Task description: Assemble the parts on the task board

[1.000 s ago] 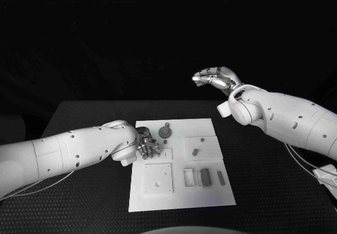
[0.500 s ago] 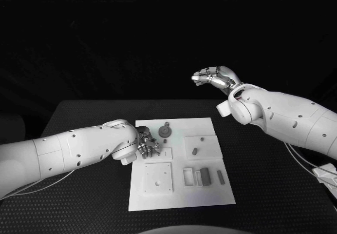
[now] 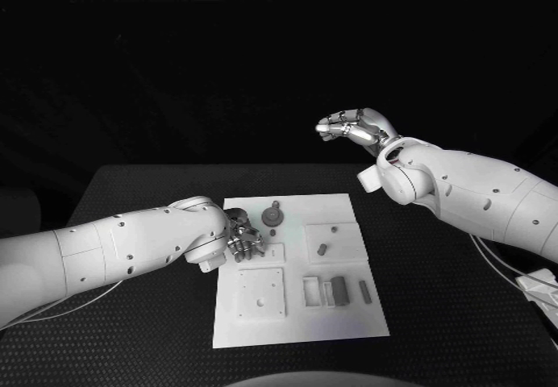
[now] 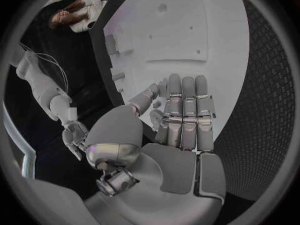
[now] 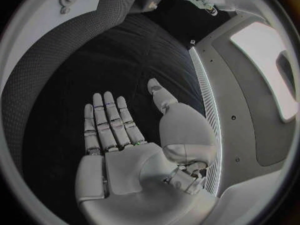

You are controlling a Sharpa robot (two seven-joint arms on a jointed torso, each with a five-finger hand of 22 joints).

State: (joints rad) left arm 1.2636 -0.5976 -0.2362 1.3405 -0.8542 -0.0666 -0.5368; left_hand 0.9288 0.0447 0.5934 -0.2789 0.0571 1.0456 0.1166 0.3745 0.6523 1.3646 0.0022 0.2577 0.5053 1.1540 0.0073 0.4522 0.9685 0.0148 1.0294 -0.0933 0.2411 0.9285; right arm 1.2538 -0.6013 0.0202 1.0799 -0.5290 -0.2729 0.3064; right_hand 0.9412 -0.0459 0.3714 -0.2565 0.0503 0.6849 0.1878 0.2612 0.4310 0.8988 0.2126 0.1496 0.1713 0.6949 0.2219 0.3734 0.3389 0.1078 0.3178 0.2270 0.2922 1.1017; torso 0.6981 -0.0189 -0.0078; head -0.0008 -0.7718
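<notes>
The white task board point(image 3: 349, 322) lies in the middle of the black table. My left hand point(image 3: 242, 236) hovers low over the board's left edge, beside a round grey part point(image 3: 273, 216). Its fingers point(image 4: 185, 112) lie straight and close together over the board point(image 4: 187, 30), the thumb rests alongside them, and I hold a small grey part between thumb and index finger. More grey parts lie further right: a short piece point(image 3: 322, 249), a dark block point(image 3: 339, 292) and a slim bar point(image 3: 365, 293). My right hand point(image 3: 355, 127) is raised high behind the board; its fingers point(image 5: 109, 122) are stretched out and hold nothing.
A raised white square plate point(image 3: 262, 292) and a white frame point(image 3: 312, 292) sit on the near half of the board. Black table mat point(image 3: 453, 306) surrounds the board on all sides. A white cable point(image 3: 512, 274) runs by the table's right edge.
</notes>
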